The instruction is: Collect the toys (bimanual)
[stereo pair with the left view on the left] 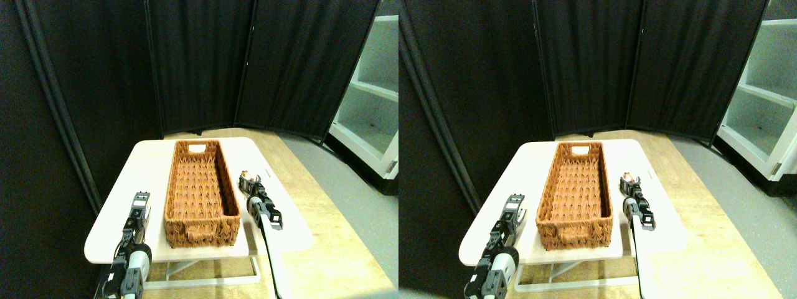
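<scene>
A low white table (124, 205) with rounded corners stands on a pale wood floor (330, 249), backed by black folding curtain panels (205, 62), with white shelving (373, 99) at 2 o'clock. At the table's 8 o'clock edge the left gripper (141, 200) hovers over bare tabletop, touching nothing; whether its jaws are apart cannot be told at this size. A long woven wicker basket (200, 193) fills the table's middle, its long axis running 6 to 12 o'clock, interior showing only weave. Just beside its right wall, at 3 o'clock, the right gripper (249, 182) reaches a small brown toy (248, 174) lying on the tabletop outside the basket; its dark jaws flank the toy, though contact and the toy's heading are too small to make out.
</scene>
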`<state>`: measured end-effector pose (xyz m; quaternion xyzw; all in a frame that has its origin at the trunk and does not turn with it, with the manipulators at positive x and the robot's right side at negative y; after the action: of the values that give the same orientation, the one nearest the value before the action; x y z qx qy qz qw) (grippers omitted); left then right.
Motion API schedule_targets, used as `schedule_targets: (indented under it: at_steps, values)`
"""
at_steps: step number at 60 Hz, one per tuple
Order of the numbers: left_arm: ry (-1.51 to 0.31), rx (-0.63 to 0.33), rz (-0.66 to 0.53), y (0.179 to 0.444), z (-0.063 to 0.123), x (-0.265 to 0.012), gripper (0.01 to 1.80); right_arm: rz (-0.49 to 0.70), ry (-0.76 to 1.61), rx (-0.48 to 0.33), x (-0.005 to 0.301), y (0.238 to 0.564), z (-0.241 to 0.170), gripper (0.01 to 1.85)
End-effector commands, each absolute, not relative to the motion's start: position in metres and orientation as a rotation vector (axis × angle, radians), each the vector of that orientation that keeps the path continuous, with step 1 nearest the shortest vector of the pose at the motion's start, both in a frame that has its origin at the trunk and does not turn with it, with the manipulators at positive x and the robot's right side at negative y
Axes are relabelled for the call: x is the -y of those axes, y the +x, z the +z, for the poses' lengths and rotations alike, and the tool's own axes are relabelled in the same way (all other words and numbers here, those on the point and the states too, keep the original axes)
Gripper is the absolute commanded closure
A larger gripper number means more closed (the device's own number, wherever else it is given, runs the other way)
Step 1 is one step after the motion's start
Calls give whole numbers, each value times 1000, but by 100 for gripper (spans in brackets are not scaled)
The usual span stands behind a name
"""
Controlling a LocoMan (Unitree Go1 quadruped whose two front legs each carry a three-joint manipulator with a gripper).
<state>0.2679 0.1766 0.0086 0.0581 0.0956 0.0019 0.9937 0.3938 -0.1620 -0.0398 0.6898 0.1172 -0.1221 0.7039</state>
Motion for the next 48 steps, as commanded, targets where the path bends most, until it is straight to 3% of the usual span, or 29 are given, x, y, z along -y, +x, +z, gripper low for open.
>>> schedule_targets:
  at_steps: [1, 8, 12, 29, 38, 48]
  values:
    - [108, -155, -4, 270, 16, -173, 154, -320, 1486, -267, 160, 390, -49, 181]
    - [101, -157, -2, 269, 15, -174, 153, -377, 1487, -226, 158, 387, -46, 185]
    - [107, -156, -6, 269, 16, -173, 154, -353, 1475, -230, 159, 386, -42, 185]
    - [103, -123, 7, 268, 15, -173, 157, -196, 1439, -206, 149, 374, -3, 185]
    - [102, -112, 22, 268, 12, -177, 159, -49, 1382, -217, 134, 370, 32, 185]
    - [101, -105, 27, 267, 12, -176, 161, 0, 1324, -209, 118, 368, 64, 185]
